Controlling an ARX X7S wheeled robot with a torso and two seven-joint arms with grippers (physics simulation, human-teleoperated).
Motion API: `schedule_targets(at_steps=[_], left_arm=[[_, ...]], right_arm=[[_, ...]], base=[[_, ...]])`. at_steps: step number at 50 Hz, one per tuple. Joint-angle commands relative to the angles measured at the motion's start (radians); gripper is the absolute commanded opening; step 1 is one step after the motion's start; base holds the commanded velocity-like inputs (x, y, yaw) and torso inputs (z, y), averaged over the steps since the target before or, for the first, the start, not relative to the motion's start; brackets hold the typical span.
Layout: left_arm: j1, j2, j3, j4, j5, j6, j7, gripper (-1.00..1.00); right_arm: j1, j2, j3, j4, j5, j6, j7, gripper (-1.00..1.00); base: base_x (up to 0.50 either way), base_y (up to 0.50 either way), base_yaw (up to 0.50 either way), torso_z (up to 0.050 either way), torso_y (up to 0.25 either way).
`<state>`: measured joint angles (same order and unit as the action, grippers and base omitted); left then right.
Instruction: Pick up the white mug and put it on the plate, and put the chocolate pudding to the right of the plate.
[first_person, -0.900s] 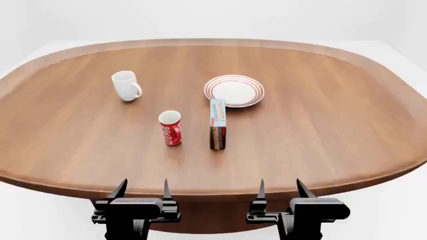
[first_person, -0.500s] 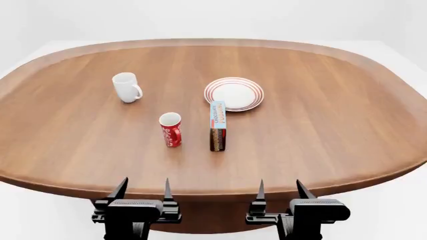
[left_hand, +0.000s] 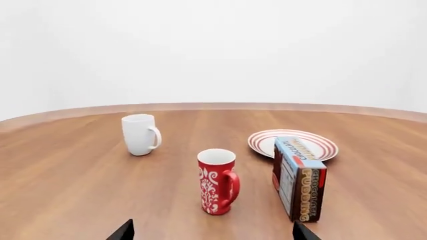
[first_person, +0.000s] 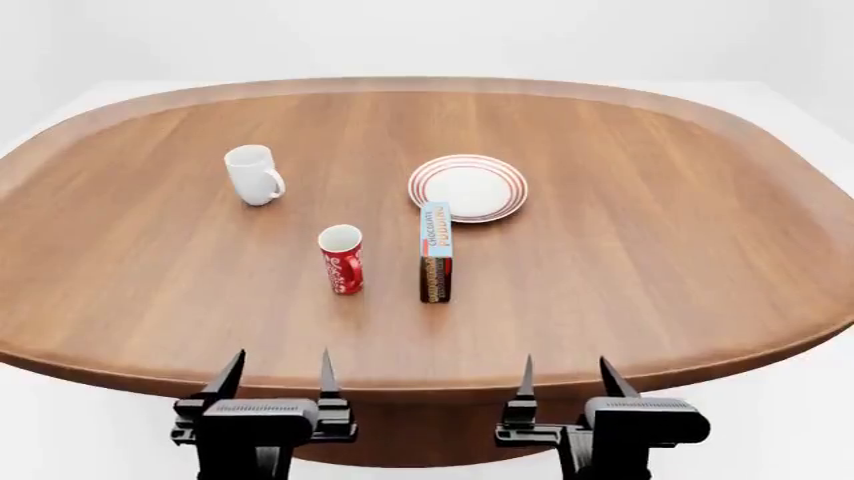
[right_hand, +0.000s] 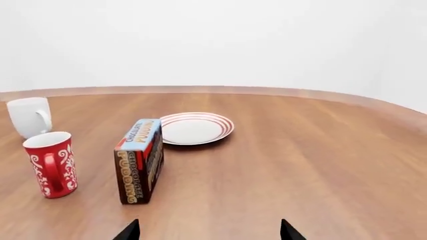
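Two grippers of mine hang off the near edge of the wooden table (first_person: 641, 250), my left gripper (first_person: 275, 380) and my right gripper (first_person: 566, 383), both spread wide and holding nothing; the white mug (first_person: 252, 173) stands upright far back on my left, its handle toward the right; the plate (first_person: 469, 187) lies bare near the middle, well apart from the mug; the chocolate pudding (first_person: 435, 250) stands on end just in front of the plate's near rim, close by it though I cannot tell whether they touch; a red mug (first_person: 342, 258) stands just left of the box.
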<state>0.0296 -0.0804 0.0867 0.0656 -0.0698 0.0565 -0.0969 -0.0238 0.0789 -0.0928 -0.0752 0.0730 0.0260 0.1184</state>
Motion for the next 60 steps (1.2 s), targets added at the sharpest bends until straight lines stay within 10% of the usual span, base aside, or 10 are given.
schedule_targets(at_steps=[1, 25, 60], left_arm=[[0.030, -0.035, -0.019, 0.197, -0.003, -0.045, -0.049, 1.00], [0.097, -0.115, -0.303, 0.697, 0.121, -0.005, -0.256, 1.00], [0.116, -0.129, -0.340, 0.732, 0.165, 0.048, -0.319, 1.00]], right_arm=[[-0.025, 0.028, 0.025, -0.176, 0.028, 0.044, 0.045, 1.00], [-0.073, 0.107, 0.254, -0.676, -0.016, -0.105, 0.186, 1.00], [-0.107, 0.146, 0.228, -0.735, 0.010, -0.216, 0.171, 1.00]], base=[[0.00, 0.00, 0.00, 0.000, 0.000], [0.00, 0.00, 0.00, 0.000, 0.000], [0.33, 0.00, 0.00, 0.000, 0.000]])
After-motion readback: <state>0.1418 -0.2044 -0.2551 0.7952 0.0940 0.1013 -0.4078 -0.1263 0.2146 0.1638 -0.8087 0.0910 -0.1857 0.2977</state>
